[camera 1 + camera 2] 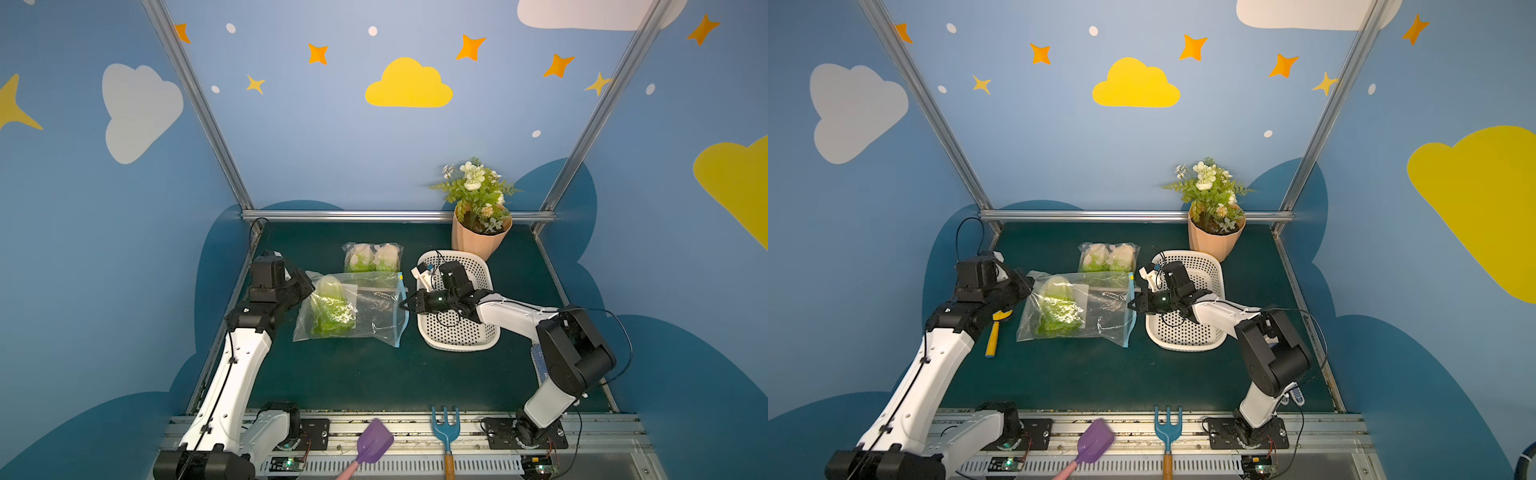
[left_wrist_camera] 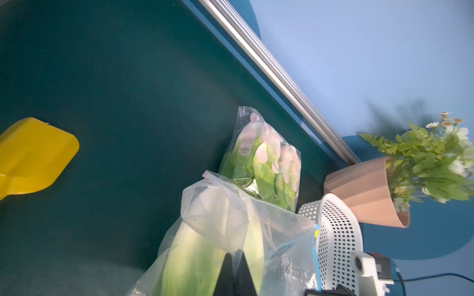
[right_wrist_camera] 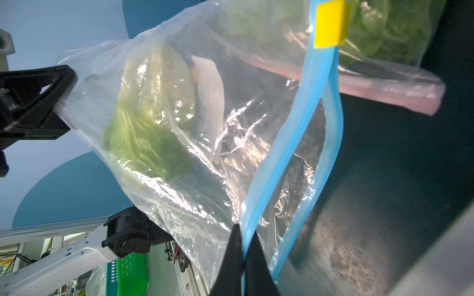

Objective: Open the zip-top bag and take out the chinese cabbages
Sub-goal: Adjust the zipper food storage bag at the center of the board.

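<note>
Overhead pair, wrist pair
Both top views look down from the front onto the dark green tabletop (image 1: pixel 374 382); both wrist views sit close to the clear zip-top bag (image 3: pixel 179 179), which all share.

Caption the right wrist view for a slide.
Right gripper pinches one blue lip of the partly open zip-top bag; left gripper clamps its far end, chinese cabbage inside.

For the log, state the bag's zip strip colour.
Light blue zip strip with a yellow tab; best in right wrist view.

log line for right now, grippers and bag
left gripper: shut on zip-top bag corner | right gripper: shut on blue zip strip | mouth: partly parted | one chinese cabbage: inside
</note>
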Controlling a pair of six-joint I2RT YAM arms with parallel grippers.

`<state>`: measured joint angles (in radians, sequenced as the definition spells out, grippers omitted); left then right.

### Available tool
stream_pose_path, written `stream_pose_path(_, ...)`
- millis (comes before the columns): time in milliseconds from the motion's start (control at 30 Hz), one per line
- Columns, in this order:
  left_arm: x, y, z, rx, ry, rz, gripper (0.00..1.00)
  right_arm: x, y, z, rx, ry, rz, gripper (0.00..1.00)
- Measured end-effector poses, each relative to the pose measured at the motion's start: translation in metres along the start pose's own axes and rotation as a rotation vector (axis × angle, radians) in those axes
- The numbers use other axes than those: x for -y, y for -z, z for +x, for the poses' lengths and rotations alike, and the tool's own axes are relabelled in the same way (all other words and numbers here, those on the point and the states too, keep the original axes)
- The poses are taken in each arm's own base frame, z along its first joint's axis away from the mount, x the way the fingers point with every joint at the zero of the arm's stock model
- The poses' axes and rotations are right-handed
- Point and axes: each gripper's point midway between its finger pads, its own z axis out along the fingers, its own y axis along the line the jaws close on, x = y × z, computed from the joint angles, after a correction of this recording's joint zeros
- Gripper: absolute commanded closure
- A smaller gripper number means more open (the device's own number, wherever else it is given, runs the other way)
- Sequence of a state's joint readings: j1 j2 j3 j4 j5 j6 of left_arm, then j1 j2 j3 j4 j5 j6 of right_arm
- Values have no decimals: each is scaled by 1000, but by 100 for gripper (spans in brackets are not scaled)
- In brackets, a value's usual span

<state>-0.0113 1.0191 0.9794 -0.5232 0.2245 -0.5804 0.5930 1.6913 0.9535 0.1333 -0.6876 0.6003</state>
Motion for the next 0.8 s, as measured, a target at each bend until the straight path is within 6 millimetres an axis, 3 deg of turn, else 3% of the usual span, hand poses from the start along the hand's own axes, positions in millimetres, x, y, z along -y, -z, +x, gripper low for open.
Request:
stream_pose_path(233,20,11,17,-95,50,112,95,-1,0,1,1,-11,-9,100)
stream_pose_path(533,13,6,37,-174,98,108,95,-6,-1,5,-8,-1,-12,100)
stream_pose_path(700,22,10,35,-181,115,143,95,-7,-1,5,-9,4,-8,100)
stream_pose_path(800,16,11,31,-153,86,113,95,-9,-1,5,-5,3,-21,100)
